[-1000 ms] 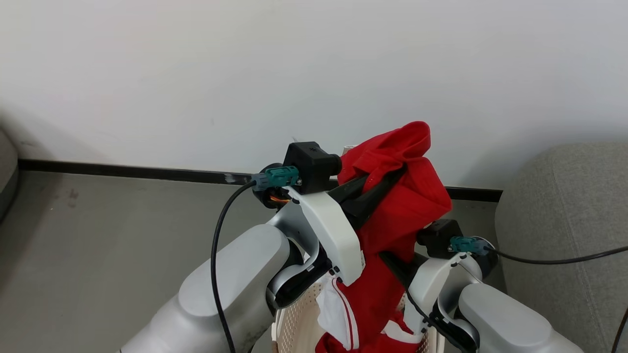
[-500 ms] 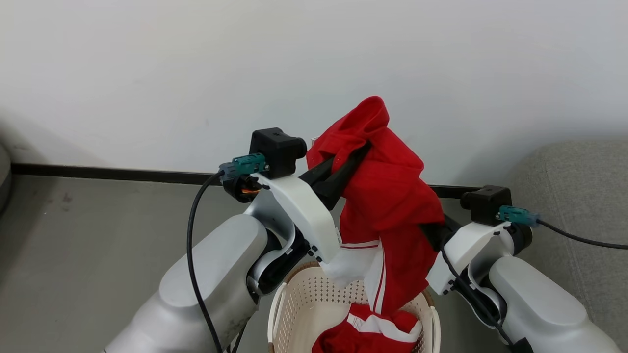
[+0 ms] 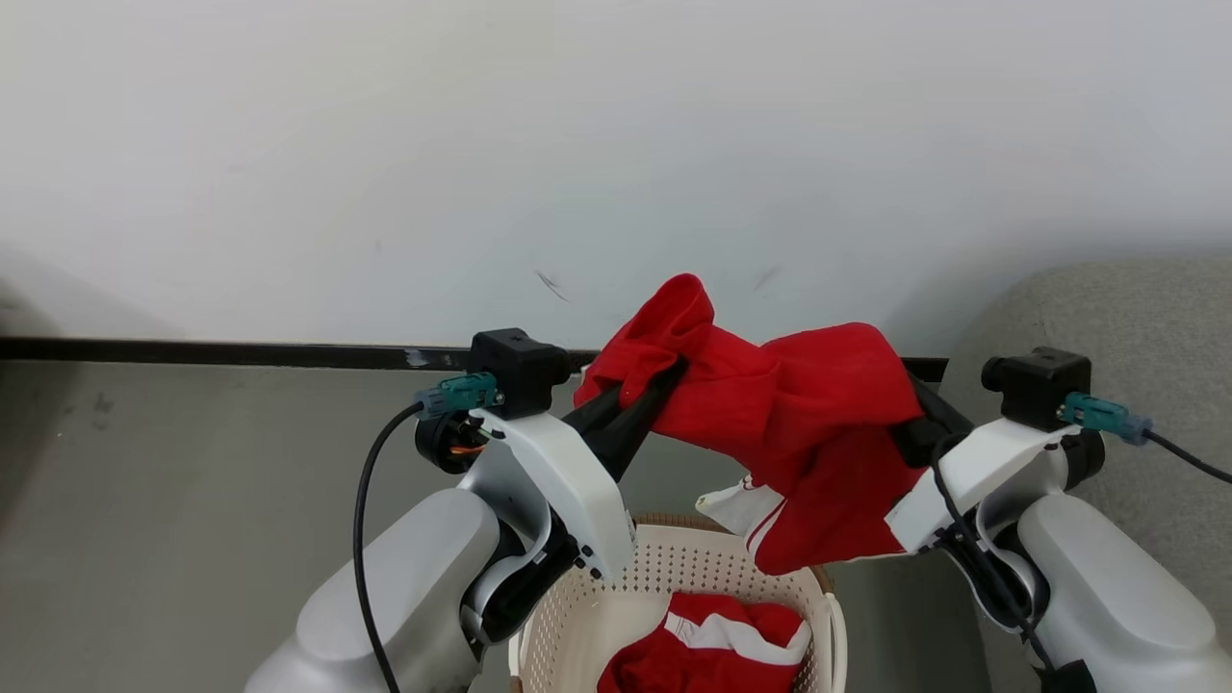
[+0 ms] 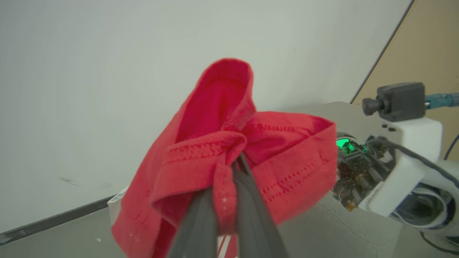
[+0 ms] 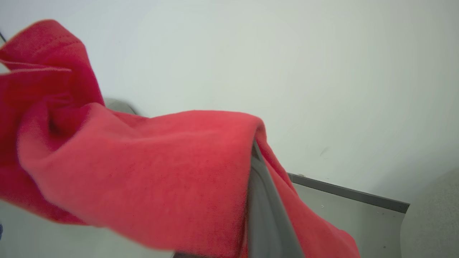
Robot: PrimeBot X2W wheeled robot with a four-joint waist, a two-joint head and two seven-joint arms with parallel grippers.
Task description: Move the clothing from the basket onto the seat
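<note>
The left end effector (image 3: 669, 373) and the right end effector (image 3: 914, 409) each grip one red garment (image 3: 799, 414), stretched above the basket (image 3: 577, 597). Carry it right toward the seat (image 3: 1136, 318), high enough that its hanging hem clears the rim.

The red garment (image 3: 808, 414) swallows the tips of the right fingers (image 3: 932, 423) in the head view, so their pinch can't be seen there. In the right wrist view the cloth is blurry up close and covers all but one grey finger. The left fingers (image 4: 251, 215) vanish into a fold at their tips. The basket (image 3: 577, 616) and the second red garment (image 3: 712, 654) inside get chopped by the bottom edge, the seat (image 3: 1136, 318) by the right edge.
</note>
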